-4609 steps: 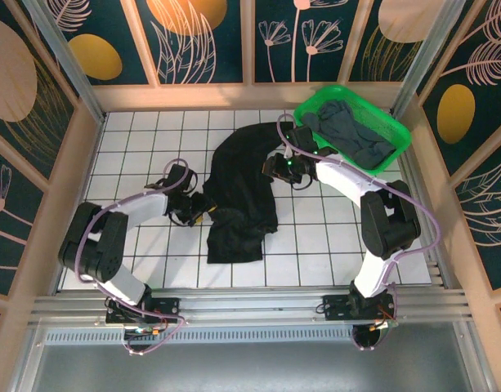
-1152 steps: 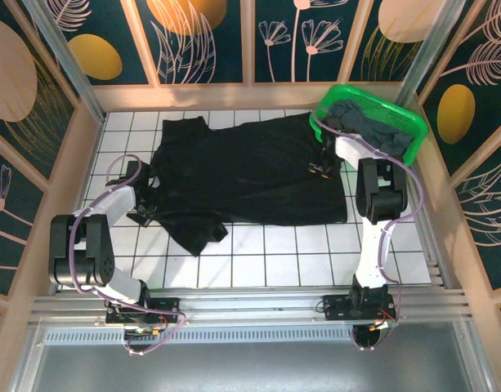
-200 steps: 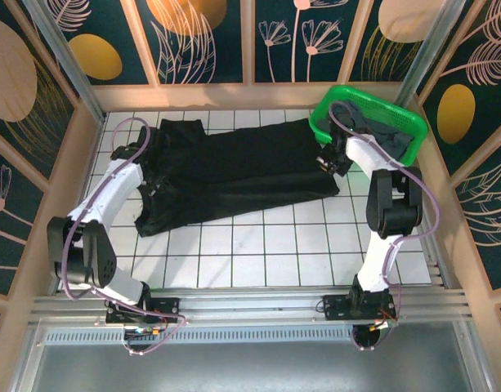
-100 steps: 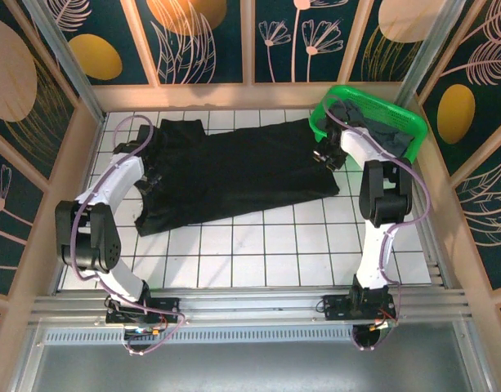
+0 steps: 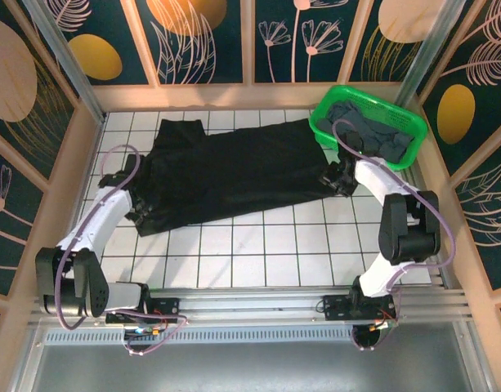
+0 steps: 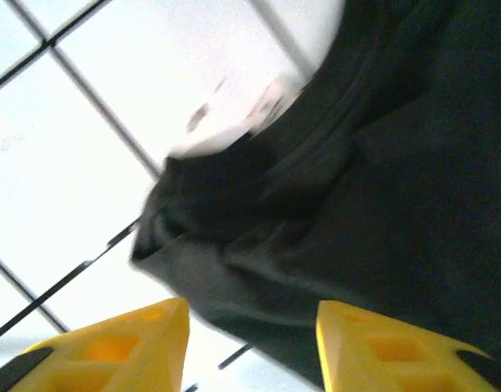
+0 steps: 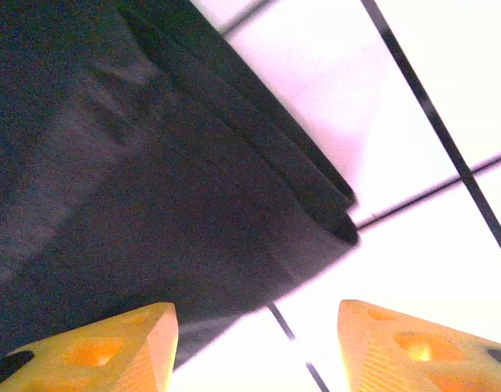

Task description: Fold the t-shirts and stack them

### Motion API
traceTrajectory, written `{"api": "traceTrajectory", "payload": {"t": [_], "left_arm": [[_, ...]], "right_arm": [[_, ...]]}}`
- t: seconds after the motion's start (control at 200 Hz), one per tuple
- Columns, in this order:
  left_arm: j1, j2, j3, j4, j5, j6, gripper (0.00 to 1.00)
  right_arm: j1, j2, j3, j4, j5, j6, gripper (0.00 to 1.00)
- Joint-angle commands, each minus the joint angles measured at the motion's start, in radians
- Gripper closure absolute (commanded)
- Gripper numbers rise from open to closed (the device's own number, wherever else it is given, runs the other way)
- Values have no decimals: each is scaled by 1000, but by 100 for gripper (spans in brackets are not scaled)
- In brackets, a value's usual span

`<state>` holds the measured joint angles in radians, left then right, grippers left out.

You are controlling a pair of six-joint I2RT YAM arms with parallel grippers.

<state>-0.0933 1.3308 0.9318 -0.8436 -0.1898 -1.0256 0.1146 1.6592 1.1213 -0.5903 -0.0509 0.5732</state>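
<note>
You have just let go at both ends: the left tool and right tool stand with fingers apart and empty beside the black t-shirt, which lies folded lengthwise on the surface, so a crosswise fold likely comes next.

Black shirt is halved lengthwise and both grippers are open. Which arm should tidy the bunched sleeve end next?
Left, probably. The left gripper hangs open right over the black shirt at its rumpled sleeve end. The right gripper sits at the opposite hem corner, by the green basket.
</note>
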Motion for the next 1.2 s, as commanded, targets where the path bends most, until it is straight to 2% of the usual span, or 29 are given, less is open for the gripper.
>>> {"api": "traceTrajectory", "payload": {"t": [0.0, 0.24, 0.44, 0.535, 0.746, 0.966, 1.016, 1.196], "left_arm": [[8, 11, -87, -8, 53, -39, 57], [80, 46, -224, 109, 84, -55, 48], [93, 136, -170, 165, 53, -42, 45], [93, 168, -162, 189, 42, -41, 47], [102, 203, -151, 209, -11, -55, 58], [130, 234, -141, 215, -48, -36, 64], [139, 238, -143, 220, -49, -33, 66], [174, 260, -132, 232, -64, -6, 70]], "right_arm": [[-41, -16, -71, 62, -31, -27, 45], [-87, 32, -95, 69, -33, -43, 44], [-85, 87, -60, 90, -35, -53, 44], [-85, 115, -32, 93, -32, -54, 45], [-60, 173, 28, 90, -27, -54, 56], [-19, 181, 33, 63, 6, -36, 57], [-16, 193, 26, 55, 14, -32, 60], [-18, 211, 0, 53, 72, -18, 82]]}}
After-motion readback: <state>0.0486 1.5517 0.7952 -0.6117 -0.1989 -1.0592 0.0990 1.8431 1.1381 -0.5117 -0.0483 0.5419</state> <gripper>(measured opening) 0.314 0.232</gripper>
